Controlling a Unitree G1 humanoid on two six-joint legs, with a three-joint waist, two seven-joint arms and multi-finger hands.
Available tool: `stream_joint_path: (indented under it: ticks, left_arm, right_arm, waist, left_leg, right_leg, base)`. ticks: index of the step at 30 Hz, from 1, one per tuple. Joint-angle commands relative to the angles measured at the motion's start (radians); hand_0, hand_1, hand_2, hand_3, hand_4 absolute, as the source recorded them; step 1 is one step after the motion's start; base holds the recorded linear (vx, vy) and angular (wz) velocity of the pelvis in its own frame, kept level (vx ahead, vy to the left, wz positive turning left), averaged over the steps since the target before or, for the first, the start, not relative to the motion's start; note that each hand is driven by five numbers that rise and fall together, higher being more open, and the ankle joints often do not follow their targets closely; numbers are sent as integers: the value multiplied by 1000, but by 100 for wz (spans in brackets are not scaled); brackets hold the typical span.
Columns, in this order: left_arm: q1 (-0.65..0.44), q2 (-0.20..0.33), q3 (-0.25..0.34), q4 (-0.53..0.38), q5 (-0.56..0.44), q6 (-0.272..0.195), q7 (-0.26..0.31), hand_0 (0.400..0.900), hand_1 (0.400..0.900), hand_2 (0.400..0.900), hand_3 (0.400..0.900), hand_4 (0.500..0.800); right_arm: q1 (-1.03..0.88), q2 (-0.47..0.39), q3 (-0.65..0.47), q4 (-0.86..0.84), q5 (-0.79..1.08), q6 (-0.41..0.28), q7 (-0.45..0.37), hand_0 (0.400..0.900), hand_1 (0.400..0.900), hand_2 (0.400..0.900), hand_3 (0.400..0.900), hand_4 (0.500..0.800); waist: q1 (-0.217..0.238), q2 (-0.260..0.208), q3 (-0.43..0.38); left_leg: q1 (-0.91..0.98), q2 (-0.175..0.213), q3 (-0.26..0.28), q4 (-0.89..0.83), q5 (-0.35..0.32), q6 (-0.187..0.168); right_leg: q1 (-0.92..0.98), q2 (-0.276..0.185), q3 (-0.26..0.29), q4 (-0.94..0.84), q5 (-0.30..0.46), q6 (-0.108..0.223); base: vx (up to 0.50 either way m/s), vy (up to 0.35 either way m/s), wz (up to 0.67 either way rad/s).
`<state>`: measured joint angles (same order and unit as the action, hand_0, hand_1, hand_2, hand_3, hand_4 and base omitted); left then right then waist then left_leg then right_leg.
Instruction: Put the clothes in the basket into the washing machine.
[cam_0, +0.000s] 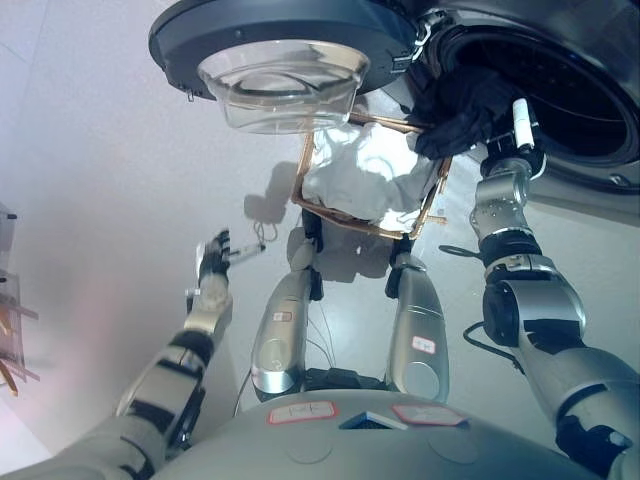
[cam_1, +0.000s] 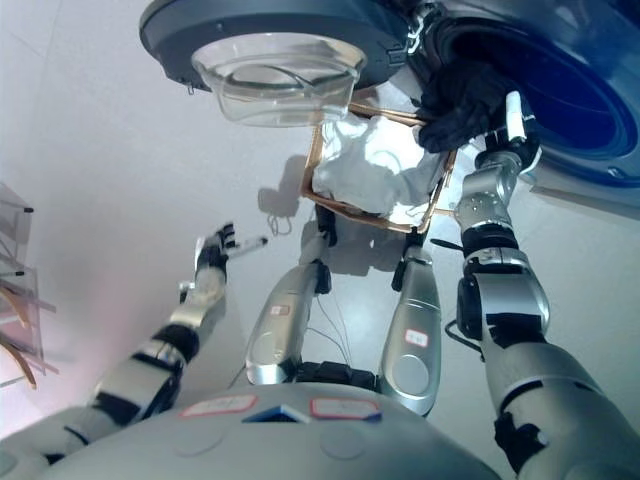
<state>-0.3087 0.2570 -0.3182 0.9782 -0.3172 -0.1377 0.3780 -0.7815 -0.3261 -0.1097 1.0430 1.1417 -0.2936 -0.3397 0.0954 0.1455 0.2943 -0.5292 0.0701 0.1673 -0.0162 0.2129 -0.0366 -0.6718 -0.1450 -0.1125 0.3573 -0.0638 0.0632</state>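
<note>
The washing machine's drum opening (cam_0: 575, 95) is at the top right, with its round door (cam_0: 200, 35) swung open to the left. My right hand (cam_0: 508, 128) is raised at the lower left rim of the opening, shut on a black garment (cam_0: 462, 108) that bunches at the drum's mouth. A copper wire basket (cam_0: 304, 170) stands on the floor below the door and holds white clothes (cam_0: 365, 178). My left hand (cam_0: 213, 260) is open and empty, low over the floor at the left, away from the basket.
The door's clear glass bowl (cam_0: 285, 90) hangs over the basket's far edge. Chairs stand at the left edge. Pale bare floor lies between them and the basket.
</note>
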Motion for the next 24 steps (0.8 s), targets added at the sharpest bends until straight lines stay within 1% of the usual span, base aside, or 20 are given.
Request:
stream_joint_path:
  ticks: [1, 5, 7, 9, 11, 13, 15, 17, 18, 19, 21, 23, 24]
  left_arm:
    - [-149, 12, 7, 1, -53, -81, 74, 900, 900, 900, 900, 800]
    - [-78, 12, 9, -37, -77, -90, 49, 900, 900, 900, 900, 800]
    - [-9, 16, 6, -57, -73, -94, 28, 900, 900, 900, 900, 800]
    - [38, 23, 5, -64, -71, -92, 11, 900, 900, 900, 900, 800]
    - [38, 22, 6, -64, -71, -92, 11, 900, 900, 900, 900, 800]
    - [71, 55, 11, -84, -72, -98, -9, 900, 900, 900, 900, 800]
    - [66, 64, 16, -106, -78, -101, -17, 900, 900, 900, 900, 800]
    - [58, 70, 18, -123, -84, -106, -20, 900, 900, 900, 900, 800]
    - [63, 72, 16, -134, -84, -106, -22, 900, 900, 900, 900, 800]
    - [53, 74, 18, -142, -86, -104, -24, 900, 900, 900, 900, 800]
    - [52, 78, 19, -154, -79, -106, -20, 900, 900, 900, 900, 800]
    - [52, 77, 20, -154, -78, -106, -20, 900, 900, 900, 900, 800]
    - [36, 83, 25, -155, -78, -105, -11, 900, 900, 900, 900, 800]
  right_arm:
    - [-216, -86, 31, 12, 83, -98, 20, 400, 400, 400, 400, 500]
    - [-301, -198, 19, 22, 67, -107, -8, 400, 400, 400, 400, 500]
    - [-316, -246, 13, 16, 62, -117, -14, 400, 400, 400, 400, 500]
    - [-339, -292, 22, 37, 60, -117, -14, 400, 400, 400, 400, 500]
    - [-340, -293, 23, 39, 61, -117, -13, 400, 400, 400, 400, 500]
    - [-406, -385, 71, 88, 11, -92, -22, 400, 400, 400, 400, 500]
    - [-440, -421, 107, 110, -23, -69, -22, 400, 400, 400, 400, 500]
    - [-463, -449, 148, 137, -67, -39, -24, 400, 400, 400, 400, 500]
    - [-468, -464, 181, 158, -137, -2, -24, 400, 400, 400, 400, 500]
    - [-492, -481, 219, 187, -172, 17, -24, 400, 400, 400, 400, 500]
    - [-502, -490, 290, 180, -299, 63, -32, 400, 400, 400, 400, 500]
    - [-505, -490, 292, 181, -301, 64, -34, 400, 400, 400, 400, 500]
    - [-513, -495, 361, 193, -408, 97, -34, 524, 524, 524, 524, 574]
  waist:
    - [-17, 45, -68]
    - [14, 79, -73]
    - [30, 94, -81]
    - [42, 103, -88]
    - [42, 104, -87]
    - [60, 106, -94]
    - [64, 106, -92]
    - [62, 104, -90]
    - [61, 99, -89]
    - [60, 98, -88]
    - [53, 93, -81]
    - [52, 94, -80]
    - [47, 84, -75]
  left_leg:
    - [21, -15, -18, -59, -26, -79]
    - [7, -7, -35, -68, -8, -92]
    - [8, -5, -43, -69, -2, -97]
    - [17, -3, -48, -69, -2, -99]
    - [17, -2, -48, -69, -2, -99]
    - [24, -2, -58, -70, -1, -107]
    - [27, -1, -64, -71, 1, -113]
    - [27, 0, -70, -71, 3, -119]
    - [27, 2, -71, -71, 5, -120]
    - [28, 3, -69, -71, 5, -120]
    - [27, 7, -65, -70, 7, -119]
    - [27, 7, -65, -70, 7, -119]
    - [23, 9, -64, -70, 9, -119]
  right_leg:
    - [81, 24, -9, -256, 95, 37]
    - [66, 26, -20, -240, 81, 34]
    - [67, 26, -29, -227, 69, 33]
    - [71, 29, -31, -216, 57, 30]
    - [71, 29, -31, -216, 57, 30]
    - [82, 31, -32, -217, 53, 31]
    - [86, 33, -35, -219, 53, 30]
    - [84, 33, -38, -215, 50, 28]
    - [84, 35, -39, -212, 49, 26]
    - [81, 36, -39, -210, 48, 26]
    - [78, 39, -36, -206, 48, 23]
    - [78, 39, -36, -206, 48, 23]
    - [72, 41, -36, -206, 51, 21]
  base:
    - [7, -21, 7]
    - [27, -47, 16]
    - [57, -45, 18]
    - [54, -32, 5]
    - [16, -12, -1]
    - [68, -71, -2]
    - [44, -67, 5]
    - [30, -52, 6]
    - [26, -43, 3]
    - [24, -40, -2]
    - [13, -22, -6]
    - [2, -7, -3]
    - [-2, -25, -13]
